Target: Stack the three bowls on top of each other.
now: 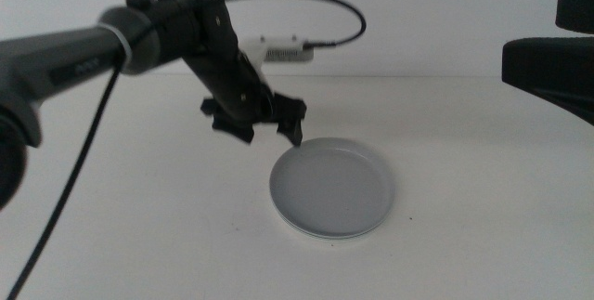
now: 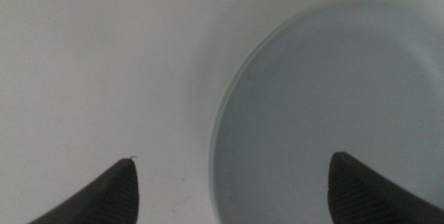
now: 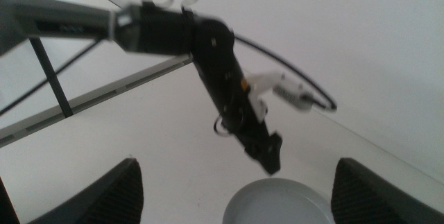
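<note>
Middle view, stacked bowls [image 1: 332, 189] pale grey on top, left gripper [image 1: 260, 125] spread wide just above rim

White desk [image 1: 464, 244] fills the scene, plain and matte, running back to a white wall [image 1: 418, 12]. In the right wrist view, a dark metal frame [image 3: 52, 78] with a slanted bar stands off beyond the desk's edge, a little blurred.
</note>
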